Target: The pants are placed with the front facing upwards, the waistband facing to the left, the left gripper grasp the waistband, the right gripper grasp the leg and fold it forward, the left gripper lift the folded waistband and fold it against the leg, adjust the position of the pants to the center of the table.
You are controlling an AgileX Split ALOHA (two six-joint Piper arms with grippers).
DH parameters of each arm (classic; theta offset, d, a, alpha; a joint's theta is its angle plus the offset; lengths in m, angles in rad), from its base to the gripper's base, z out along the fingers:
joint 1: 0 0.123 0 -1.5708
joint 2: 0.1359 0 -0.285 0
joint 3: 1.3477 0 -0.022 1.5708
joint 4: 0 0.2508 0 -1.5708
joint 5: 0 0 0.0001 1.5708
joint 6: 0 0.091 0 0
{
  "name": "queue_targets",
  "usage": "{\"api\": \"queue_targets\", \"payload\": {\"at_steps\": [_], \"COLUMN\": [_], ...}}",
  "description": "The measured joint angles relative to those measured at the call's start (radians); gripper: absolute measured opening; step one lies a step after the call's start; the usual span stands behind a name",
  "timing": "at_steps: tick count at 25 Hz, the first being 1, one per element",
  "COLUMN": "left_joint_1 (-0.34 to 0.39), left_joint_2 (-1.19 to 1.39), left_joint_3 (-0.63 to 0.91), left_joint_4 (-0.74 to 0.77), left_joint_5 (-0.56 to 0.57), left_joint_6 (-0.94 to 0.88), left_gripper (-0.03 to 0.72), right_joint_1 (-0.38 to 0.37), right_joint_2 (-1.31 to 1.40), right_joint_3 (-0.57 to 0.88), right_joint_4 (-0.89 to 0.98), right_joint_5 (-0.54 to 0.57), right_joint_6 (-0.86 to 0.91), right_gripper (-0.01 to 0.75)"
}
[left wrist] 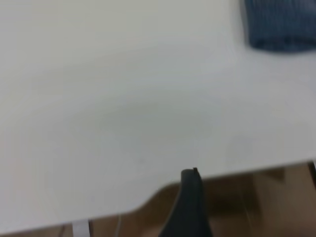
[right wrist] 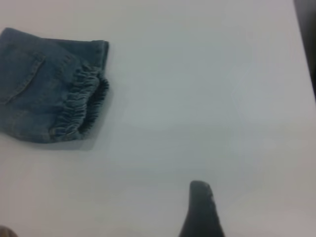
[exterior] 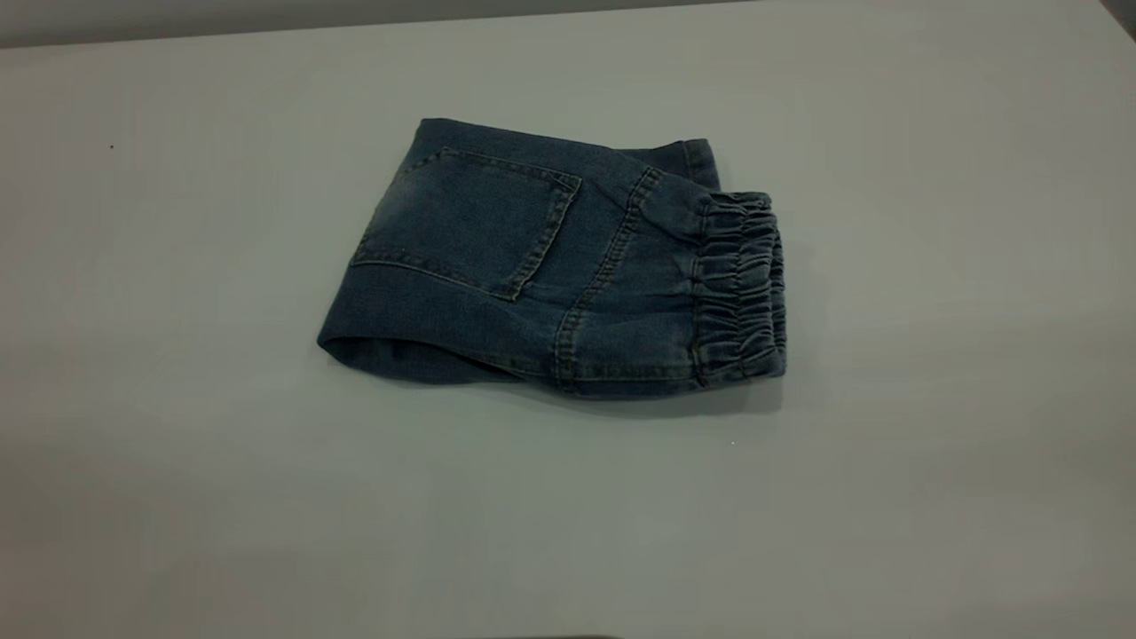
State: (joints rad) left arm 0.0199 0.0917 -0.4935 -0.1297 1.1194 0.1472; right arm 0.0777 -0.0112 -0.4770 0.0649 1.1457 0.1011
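The blue denim pants [exterior: 550, 266] lie folded into a compact bundle near the middle of the white table [exterior: 177, 355], back patch pocket up. Their ruched waistband [exterior: 741, 284] sits on the bundle's right side. Neither arm shows in the exterior view. In the left wrist view, a black part of my left gripper [left wrist: 190, 197] hangs over the table's edge, far from the pants [left wrist: 279, 24]. In the right wrist view, my right gripper [right wrist: 200, 207] hovers above bare table, well apart from the pants [right wrist: 34, 98] and the waistband [right wrist: 81, 103]. Nothing is held.
The table's edge [left wrist: 222, 173] runs just by the left gripper, with brown floor [left wrist: 247, 202] beyond it. A dark strip [right wrist: 308, 29] marks the table's side in the right wrist view. The far edge [exterior: 355, 27] lies behind the pants.
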Motion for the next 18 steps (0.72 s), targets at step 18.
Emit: {"api": "queue_targets", "payload": {"at_steps": [18], "left_joint_1": [-0.015], "left_joint_2": [-0.11], "left_joint_3": [0.0], "left_joint_4": [-0.001], "left_joint_5": [0.016], "left_joint_6": [0.0], "left_gripper": [0.569], "right_joint_1": [-0.001], "right_joint_2": [0.0], "right_joint_3": [0.0], "right_joint_4": [0.015], "right_joint_5": [0.0], "right_joint_6": [-0.004], "right_gripper": [0.442]}}
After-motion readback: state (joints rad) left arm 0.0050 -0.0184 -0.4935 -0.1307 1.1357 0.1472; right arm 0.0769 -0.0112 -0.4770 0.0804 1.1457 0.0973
